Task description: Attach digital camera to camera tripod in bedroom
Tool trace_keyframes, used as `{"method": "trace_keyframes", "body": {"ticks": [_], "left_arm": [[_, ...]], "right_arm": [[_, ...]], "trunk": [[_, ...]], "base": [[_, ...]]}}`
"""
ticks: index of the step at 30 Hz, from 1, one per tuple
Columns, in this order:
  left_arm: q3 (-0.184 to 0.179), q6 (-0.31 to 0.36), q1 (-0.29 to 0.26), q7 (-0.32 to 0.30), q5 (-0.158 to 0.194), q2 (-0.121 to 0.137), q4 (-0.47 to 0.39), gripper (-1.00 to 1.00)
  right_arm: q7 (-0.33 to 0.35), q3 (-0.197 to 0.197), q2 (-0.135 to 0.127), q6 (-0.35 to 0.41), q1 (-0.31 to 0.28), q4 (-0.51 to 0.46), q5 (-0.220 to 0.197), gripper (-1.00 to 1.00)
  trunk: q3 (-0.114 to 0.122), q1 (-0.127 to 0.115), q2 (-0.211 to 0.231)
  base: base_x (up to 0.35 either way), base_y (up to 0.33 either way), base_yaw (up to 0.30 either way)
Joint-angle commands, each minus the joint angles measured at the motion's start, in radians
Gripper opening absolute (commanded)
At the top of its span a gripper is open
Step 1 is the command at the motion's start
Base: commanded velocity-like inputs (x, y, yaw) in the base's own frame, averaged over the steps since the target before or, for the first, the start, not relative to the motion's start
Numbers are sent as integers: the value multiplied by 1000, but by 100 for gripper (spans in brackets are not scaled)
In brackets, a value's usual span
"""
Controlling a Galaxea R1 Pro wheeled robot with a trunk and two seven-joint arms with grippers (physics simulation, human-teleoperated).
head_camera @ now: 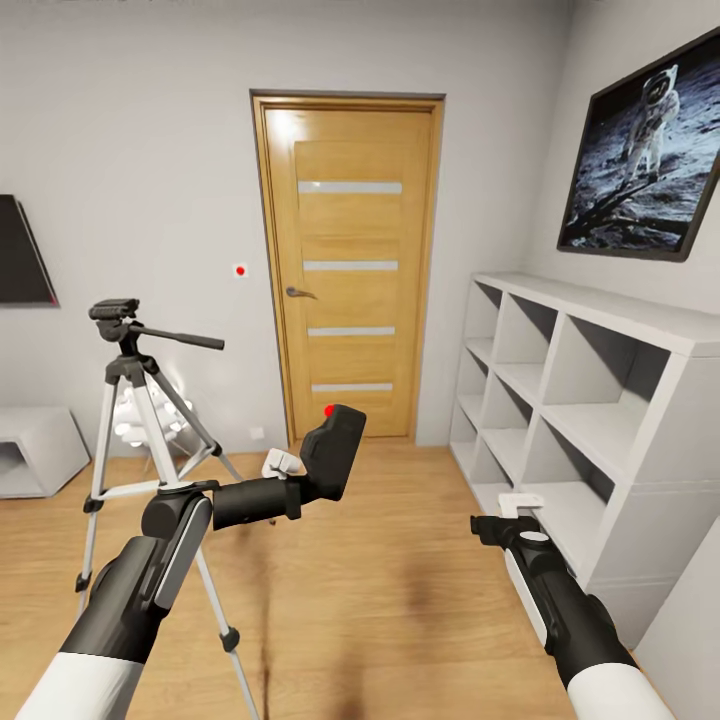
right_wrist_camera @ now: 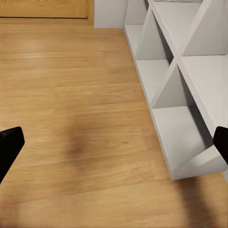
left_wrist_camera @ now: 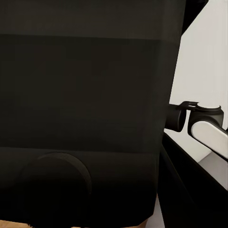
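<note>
Left jaws grasp one digital camera (head_camera: 332,450); right jaws spread, released; one camera tripod (head_camera: 135,430) stands nearby.

the room is evenly and brightly lit, with soft diffuse light and no hard glare. a pale sheen sits on the upper part of the oak door (head_camera: 348,270). faint, blurry shadows darken the plank floor (head_camera: 380,620) in the head view and the right wrist view. the head view bends straight lines near its edges, so the white cube shelves (head_camera: 600,420) splay outward. the left wrist view is mostly dark, the digital camera (left_wrist_camera: 85,114) too close to show detail.
</note>
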Motion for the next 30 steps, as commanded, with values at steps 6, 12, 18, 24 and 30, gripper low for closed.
{"method": "trace_keyframes", "body": {"ticks": [6, 12, 18, 24, 30], "left_arm": [[-1, 4, -1, -1, 3, 1, 0, -100], [-1, 4, -1, -1, 3, 0, 0, -100], [-1, 4, -1, -1, 3, 0, 13, -100], [-2, 3, -1, -1, 2, 0, 20, -100], [-2, 3, -1, -1, 2, 0, 21, -100]], "right_arm": [[-1, 0, 0, 6, -1, -1, 4, 100], [-1, 0, 0, 6, -1, -1, 4, 100], [-1, 0, 0, 6, -1, -1, 4, 100], [-1, 0, 0, 6, -1, -1, 4, 100], [-1, 0, 0, 6, -1, -1, 4, 100]], "trunk": [[18, -23, 42], [37, -46, 84], [55, -69, 126], [74, -92, 168], [93, -115, 210]], "base": [[0, 0, 0], [0, 0, 0], [0, 0, 0], [0, 0, 0], [0, 0, 0]]}}
